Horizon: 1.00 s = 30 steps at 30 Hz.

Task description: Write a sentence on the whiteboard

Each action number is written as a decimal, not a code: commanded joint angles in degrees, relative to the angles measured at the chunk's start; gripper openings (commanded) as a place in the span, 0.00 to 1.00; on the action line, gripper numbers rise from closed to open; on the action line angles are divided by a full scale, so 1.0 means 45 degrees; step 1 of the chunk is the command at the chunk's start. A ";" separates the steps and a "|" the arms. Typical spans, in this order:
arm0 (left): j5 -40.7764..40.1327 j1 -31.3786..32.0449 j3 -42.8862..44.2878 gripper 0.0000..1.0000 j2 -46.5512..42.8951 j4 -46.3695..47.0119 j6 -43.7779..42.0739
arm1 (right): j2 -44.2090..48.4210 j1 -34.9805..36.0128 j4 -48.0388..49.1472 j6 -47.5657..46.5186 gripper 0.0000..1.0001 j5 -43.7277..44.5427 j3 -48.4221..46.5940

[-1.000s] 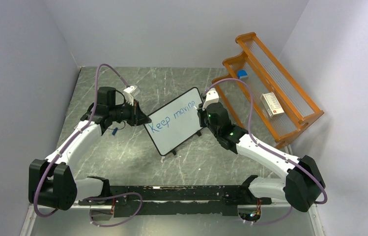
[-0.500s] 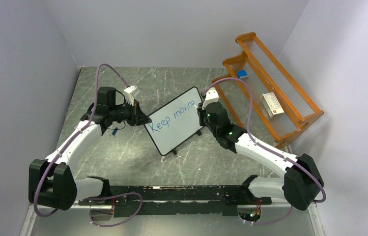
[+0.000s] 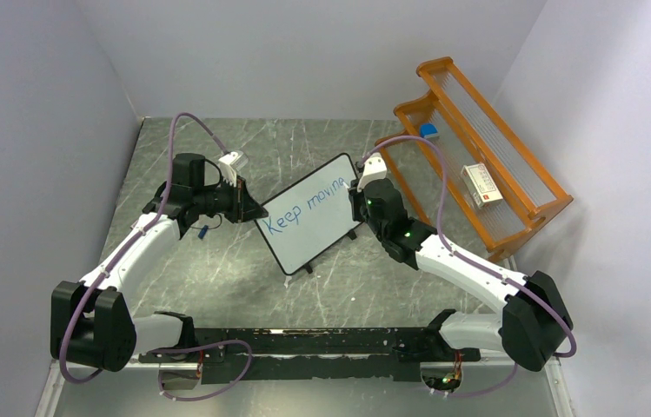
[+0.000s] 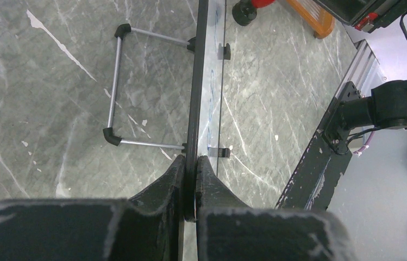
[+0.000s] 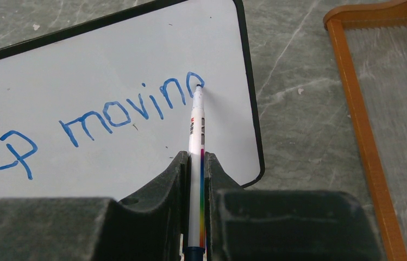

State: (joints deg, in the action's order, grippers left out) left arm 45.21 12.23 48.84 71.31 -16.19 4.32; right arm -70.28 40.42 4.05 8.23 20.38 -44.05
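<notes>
Left gripper [image 4: 192, 163] is pinching the whiteboard [image 3: 313, 233] by its edge so it won't skid on the table [image 3: 217, 278]. Right gripper [image 5: 196, 160] is clamped on the marker [image 5: 196, 125], tip on the last letter of "moving" (the sentence [image 5: 119, 111] looks nearly done).

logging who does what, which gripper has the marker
The right gripper: it is shut on the marker, whose tip touches the end of the sentence on the whiteboard. The left gripper only clamps the whiteboard's edge.
</notes>
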 commanded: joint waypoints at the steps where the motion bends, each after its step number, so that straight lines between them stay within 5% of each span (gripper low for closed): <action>1: -0.1656 0.0114 -0.0224 0.05 0.0443 -0.0974 -0.0764 | -0.0105 -0.0127 0.0531 -0.0053 0.00 0.0294 -0.0311; 30: -0.1737 0.0114 -0.0209 0.05 0.0438 -0.0994 -0.0764 | 0.0530 -0.0136 -0.0749 0.0453 0.00 -0.0325 0.0570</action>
State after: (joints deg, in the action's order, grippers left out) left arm 45.19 12.23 48.84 71.31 -16.23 4.32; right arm -69.14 40.18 1.80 9.26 19.49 -42.50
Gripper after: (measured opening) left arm 0.105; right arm 0.150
